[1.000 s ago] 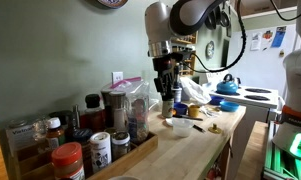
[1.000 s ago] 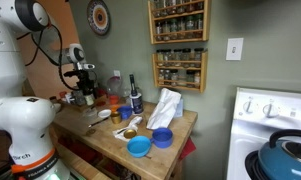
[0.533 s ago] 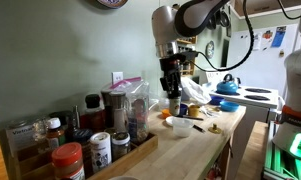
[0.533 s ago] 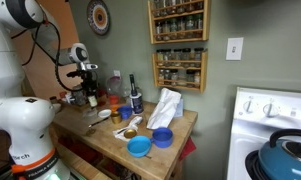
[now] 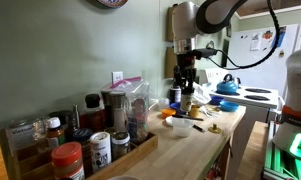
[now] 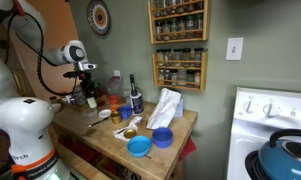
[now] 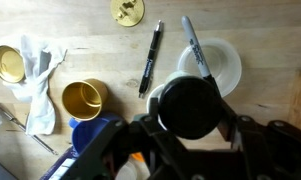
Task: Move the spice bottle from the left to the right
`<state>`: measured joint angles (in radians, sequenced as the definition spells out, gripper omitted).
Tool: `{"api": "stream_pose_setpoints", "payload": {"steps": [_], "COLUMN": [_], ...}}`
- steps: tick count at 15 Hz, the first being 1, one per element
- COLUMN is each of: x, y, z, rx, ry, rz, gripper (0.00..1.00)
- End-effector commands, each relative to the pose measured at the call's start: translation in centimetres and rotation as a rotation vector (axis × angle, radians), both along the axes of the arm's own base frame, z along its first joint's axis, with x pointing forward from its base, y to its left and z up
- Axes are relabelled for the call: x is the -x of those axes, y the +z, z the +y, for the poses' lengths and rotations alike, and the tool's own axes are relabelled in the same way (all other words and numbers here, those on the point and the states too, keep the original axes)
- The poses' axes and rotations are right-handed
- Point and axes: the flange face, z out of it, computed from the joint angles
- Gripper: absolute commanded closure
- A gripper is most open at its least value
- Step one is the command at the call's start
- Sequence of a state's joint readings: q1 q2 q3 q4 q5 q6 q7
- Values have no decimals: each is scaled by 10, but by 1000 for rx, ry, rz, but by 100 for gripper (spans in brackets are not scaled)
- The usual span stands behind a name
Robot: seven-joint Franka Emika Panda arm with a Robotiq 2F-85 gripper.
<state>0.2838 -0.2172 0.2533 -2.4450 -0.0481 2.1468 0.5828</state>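
Observation:
My gripper [image 5: 184,90] hangs over the far part of the wooden counter [image 5: 195,150] and is shut on the spice bottle. In the wrist view the bottle's round dark cap [image 7: 194,106] fills the space between the two fingers, held above the wood. Its body is hidden under the cap. Below it lie a white round lid [image 7: 222,62] and two pens [image 7: 150,55]. In an exterior view the gripper [image 6: 89,93] is above the counter's left end.
A tray of jars, with a red-lidded jar [image 5: 67,160] and a white-labelled jar [image 5: 100,148], stands at the near end. A yellow cup [image 7: 83,98], gold lids [image 7: 7,63], a white cloth [image 6: 166,105] and blue bowls [image 6: 139,147] lie on the counter. A stove with a blue kettle [image 5: 227,85] is beyond.
The arm has carried the held bottle along the counter, away from the jar tray and toward the stove end. The things on the counter have not moved.

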Motion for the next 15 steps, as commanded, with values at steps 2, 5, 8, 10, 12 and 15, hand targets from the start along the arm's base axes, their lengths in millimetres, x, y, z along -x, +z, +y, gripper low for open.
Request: {"api": "stream_pose_setpoints", "payload": {"steps": [2,5,8,10,12,15], "x": [-5,-16,-28,-31,-34,-37], "y": [16,39,48,47,44,45], "z": [-16,-51,-89,-109,-104,-116], "rx": [33,151,220,188,189,187], "ry": [-108,-215,-312,-358,-338,-365], "rz": [-59,-129,-89,-57,-68,-66], "gripper": [69,69,69,69,44,69]}}
